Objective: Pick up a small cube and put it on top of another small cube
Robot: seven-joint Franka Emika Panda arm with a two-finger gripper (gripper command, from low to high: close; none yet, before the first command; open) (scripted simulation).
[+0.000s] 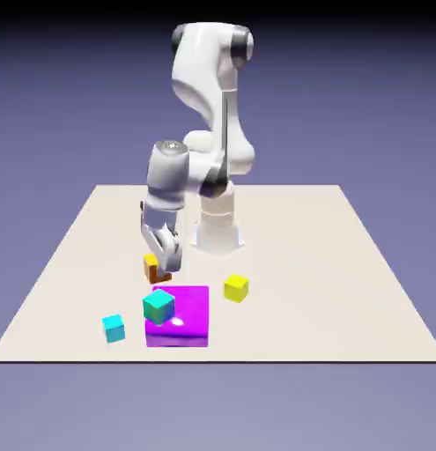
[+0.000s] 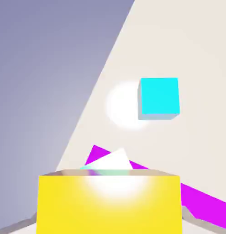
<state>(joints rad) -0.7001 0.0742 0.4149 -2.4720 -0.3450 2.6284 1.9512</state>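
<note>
In the exterior view the claw (image 1: 161,267) pinches the small orange cube (image 1: 154,268), yellow-orange on top, well up in the air over the flat magenta block (image 1: 188,324); a teal cube (image 1: 158,306) sits on that block; a cyan cube (image 1: 114,329) and an all-yellow cube (image 1: 236,288) lie apart. The hand view fills its bottom with the held cube (image 2: 110,203), fingertips hidden; the cyan cube (image 2: 159,97) shows beyond.
</note>
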